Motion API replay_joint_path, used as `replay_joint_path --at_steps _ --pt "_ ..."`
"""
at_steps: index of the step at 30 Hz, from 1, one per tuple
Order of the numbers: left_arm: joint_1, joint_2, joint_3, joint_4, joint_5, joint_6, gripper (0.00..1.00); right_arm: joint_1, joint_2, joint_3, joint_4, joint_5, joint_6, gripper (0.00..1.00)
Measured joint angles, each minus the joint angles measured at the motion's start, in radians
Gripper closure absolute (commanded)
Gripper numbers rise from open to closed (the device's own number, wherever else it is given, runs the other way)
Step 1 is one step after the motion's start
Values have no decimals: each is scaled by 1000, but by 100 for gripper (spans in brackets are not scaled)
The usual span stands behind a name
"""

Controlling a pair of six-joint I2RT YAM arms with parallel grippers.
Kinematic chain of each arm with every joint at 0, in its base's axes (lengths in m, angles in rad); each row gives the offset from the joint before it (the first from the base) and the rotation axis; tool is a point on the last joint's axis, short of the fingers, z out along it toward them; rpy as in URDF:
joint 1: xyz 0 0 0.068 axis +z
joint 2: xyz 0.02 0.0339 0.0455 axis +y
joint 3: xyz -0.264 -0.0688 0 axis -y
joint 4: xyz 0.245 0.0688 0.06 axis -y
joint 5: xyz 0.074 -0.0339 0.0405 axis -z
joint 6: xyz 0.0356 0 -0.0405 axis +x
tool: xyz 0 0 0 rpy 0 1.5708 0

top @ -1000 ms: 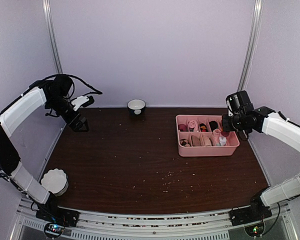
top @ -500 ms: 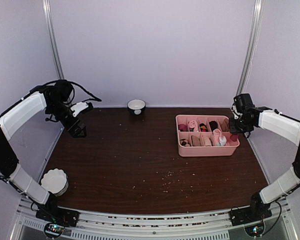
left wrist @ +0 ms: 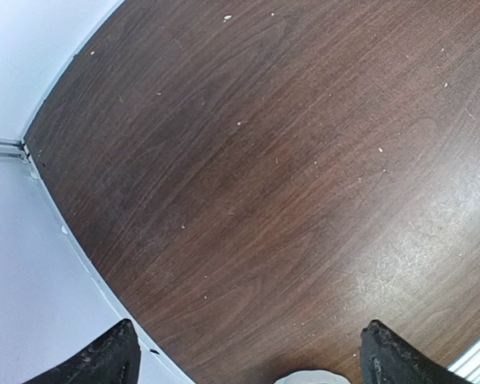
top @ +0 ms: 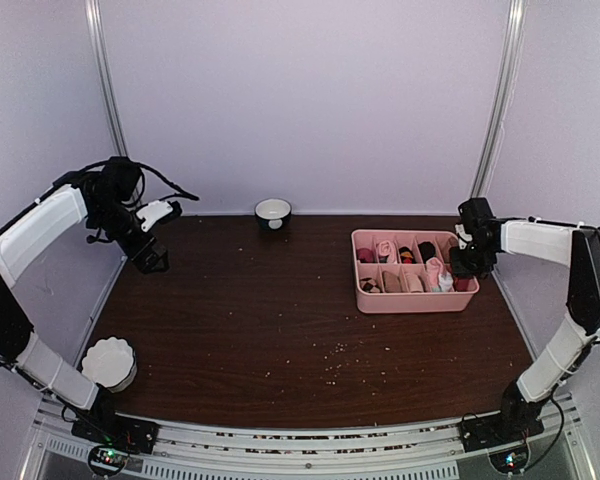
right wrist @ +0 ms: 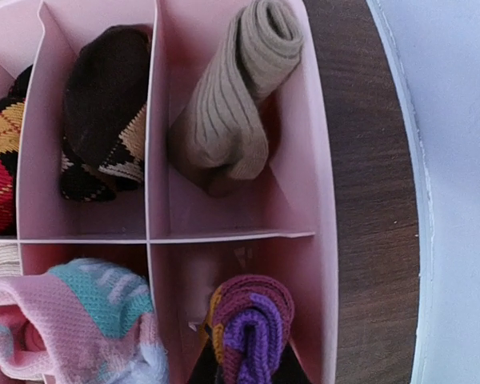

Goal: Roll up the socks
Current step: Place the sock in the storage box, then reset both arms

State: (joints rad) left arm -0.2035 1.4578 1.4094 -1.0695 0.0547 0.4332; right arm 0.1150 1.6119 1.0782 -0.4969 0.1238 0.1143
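My right gripper (right wrist: 242, 370) pinches purple-striped sock roll (right wrist: 252, 316) directly beneath, in tray (right wrist: 324, 200) corner compartment, roll axis pointing up at wrist. Left gripper (left wrist: 248, 356) spread wide, well apart.

A pink divided tray (top: 410, 303) stands at the right of the dark wooden bench (top: 280, 300), a small black bowl (top: 273, 212) at its far edge, a white fluted dish (top: 110, 362) near the front-left corner, and pale crumbs (top: 335, 349) scattered between.
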Motion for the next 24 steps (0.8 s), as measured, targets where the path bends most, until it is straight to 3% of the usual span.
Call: replay_joint_path --at_steps 4,6,7,8,14,19,24 --pt "0 -12 -5 2 -14 3 2 -5 26 0 -5 -22 -7 61" --pt "0 -26 -21 15 -26 4 2 -10 20 0 -1 -38 -2 35" --pt "0 -35 -31 23 -34 3 2 -13 15 -1 1 -43 8 5" --pt "0 -48 -44 35 -48 3 2 -16 6 -2 5 -63 6 0" --pt "36 -179 -107 124 -116 -7 2 -23 -89 -2 14 -92 19 0" --pt "169 -263 -166 246 -106 -60 2 -24 -199 -27 53 -156 27 1" --pt "277 -256 -256 409 -47 -147 2 -24 -381 -166 183 -252 57 0"
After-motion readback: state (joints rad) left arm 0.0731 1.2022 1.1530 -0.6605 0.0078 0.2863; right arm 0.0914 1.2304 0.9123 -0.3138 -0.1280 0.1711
